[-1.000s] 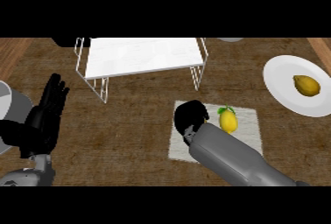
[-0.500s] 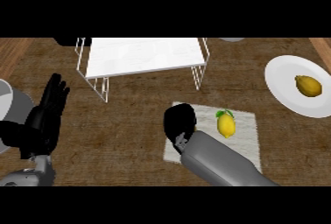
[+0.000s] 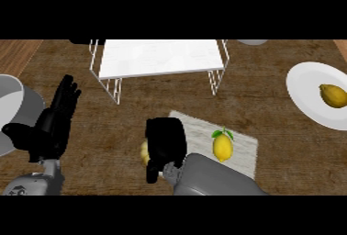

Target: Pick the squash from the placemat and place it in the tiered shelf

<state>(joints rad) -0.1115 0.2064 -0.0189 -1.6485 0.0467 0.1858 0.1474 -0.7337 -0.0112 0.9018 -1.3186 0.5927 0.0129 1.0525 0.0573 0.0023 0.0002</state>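
My right hand (image 3: 166,141) sits over the left end of the pale placemat (image 3: 245,146), fingers curled round a tan-yellow squash (image 3: 143,153). Only a sliver of the squash shows at the hand's left side; the rest is hidden under the palm. A yellow lemon with green leaves (image 3: 222,146) lies on the placemat just right of the hand, untouched. The white wire tiered shelf (image 3: 160,57) stands at the back, beyond the hand. My left hand (image 3: 53,123) rests open at the left, fingers pointing up.
A white plate (image 3: 306,92) at the right edge carries a yellow fruit (image 3: 333,95). A grey round vessel (image 3: 15,106) stands at the far left behind my left hand. Brown counter lies between the placemat and the shelf.
My right hand has slid left across the placemat, away from the lemon, and now covers the squash at the mat's left end. The left hand has stayed put.
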